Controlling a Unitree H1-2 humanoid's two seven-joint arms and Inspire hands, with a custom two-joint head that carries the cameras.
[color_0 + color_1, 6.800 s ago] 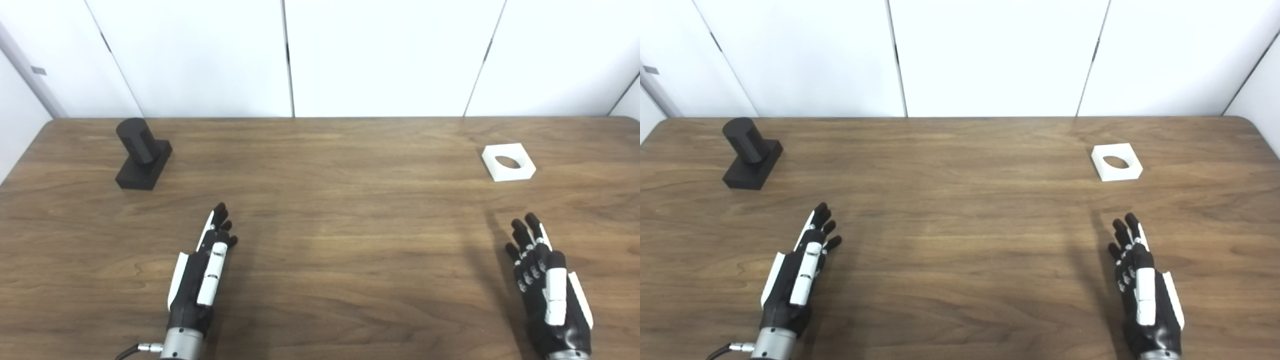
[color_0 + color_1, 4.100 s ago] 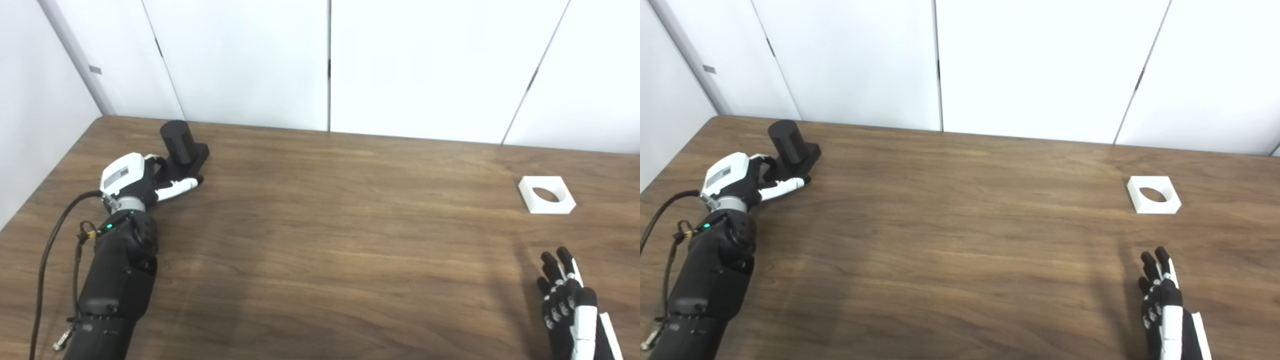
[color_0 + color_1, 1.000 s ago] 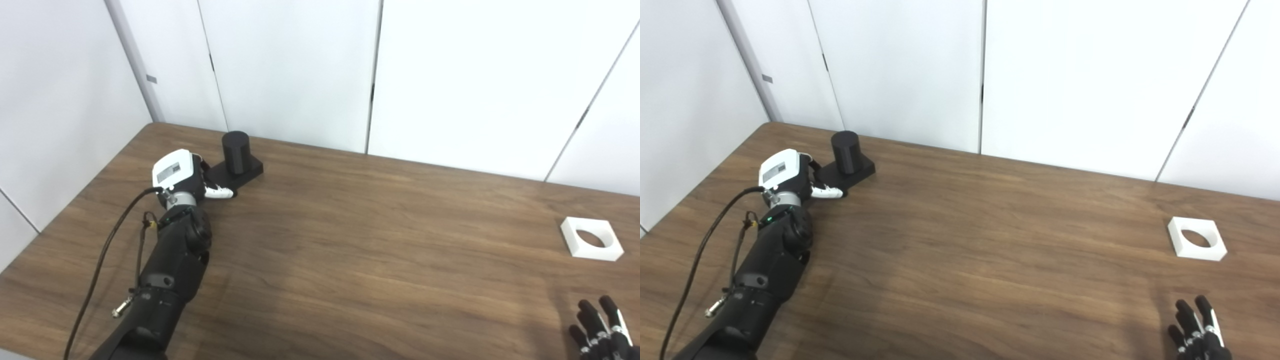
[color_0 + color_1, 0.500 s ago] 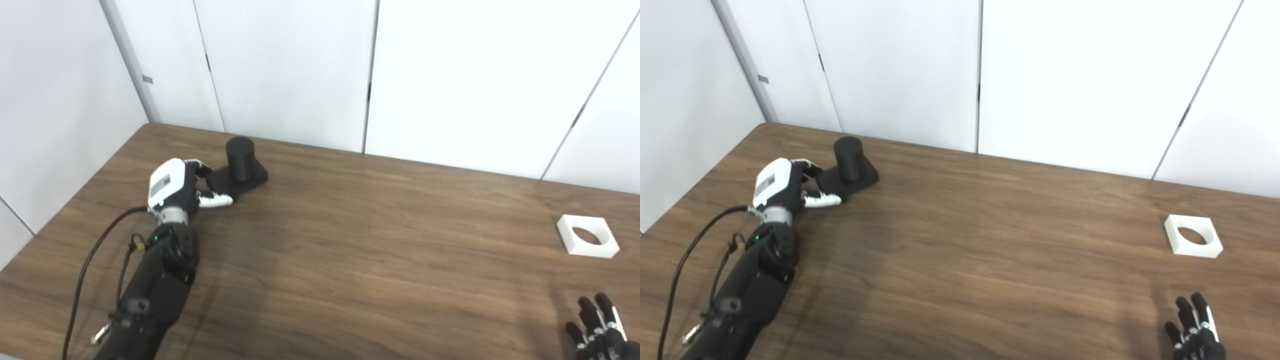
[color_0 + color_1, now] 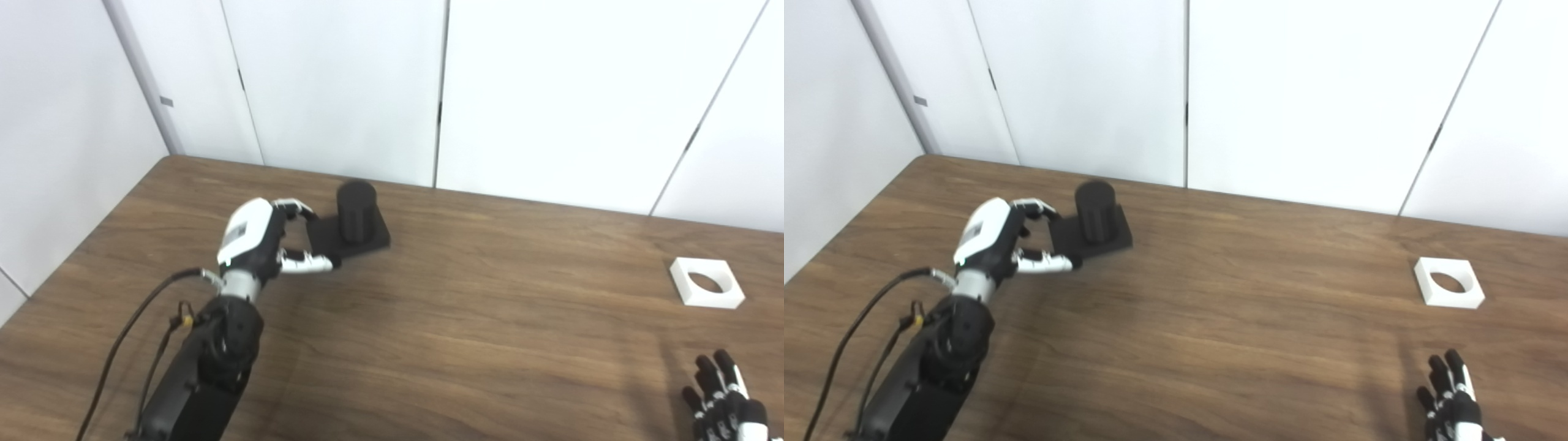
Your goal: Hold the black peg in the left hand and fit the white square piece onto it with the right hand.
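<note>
Down at the near right corner, the right hand pokes up from the bottom edge. Only its dark fingers show, and they stand straight and a little apart. It holds nothing and rests low over the brown wooden table.

A bit farther back on the right side lies the white square piece. It sits flat on the table with its round hole facing up. It is well apart from the right hand, and nothing touches it.

Over on the left, a black arm comes up from the near edge, with a dark cable hanging beside it. At its end is the left hand, white on the back and dark underneath. Its fingers are curled around the near left edge of the black peg. The thumb goes along the near side of the flat base and the other fingers hook over the far side. The hand grips the base, not the round post.

The peg is a short round post standing on a flat square base. It looks a little blurry. I cannot tell if the base touches the table or is lifted just off it.

Farthest back, white wall panels stand behind the table.
</note>
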